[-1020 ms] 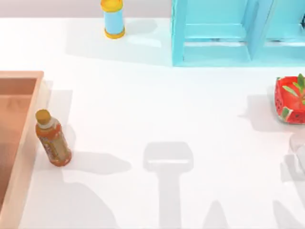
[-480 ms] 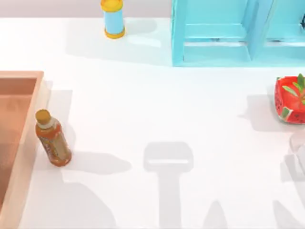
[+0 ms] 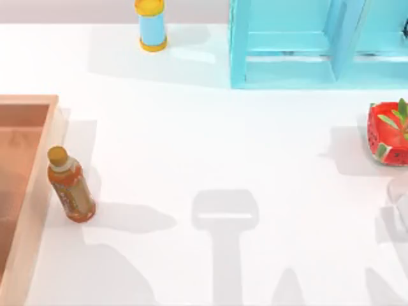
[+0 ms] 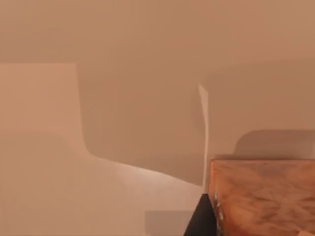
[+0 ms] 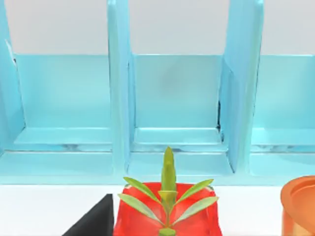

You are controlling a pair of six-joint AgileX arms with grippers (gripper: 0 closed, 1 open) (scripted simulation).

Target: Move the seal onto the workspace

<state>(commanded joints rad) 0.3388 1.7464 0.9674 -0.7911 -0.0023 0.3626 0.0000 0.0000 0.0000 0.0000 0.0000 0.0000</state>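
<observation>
White tabletop [image 3: 210,140] fills my overhead view: wooden tray [image 3: 19,185] at nine o'clock, tea bottle [image 3: 71,185] just beside it, blue bottle [image 3: 152,24] at twelve, turquoise shelf [image 3: 287,44] toward one, watermelon pot [image 3: 387,132] at three. I cannot tell where the seal sits, nor either gripper's opening.
</observation>
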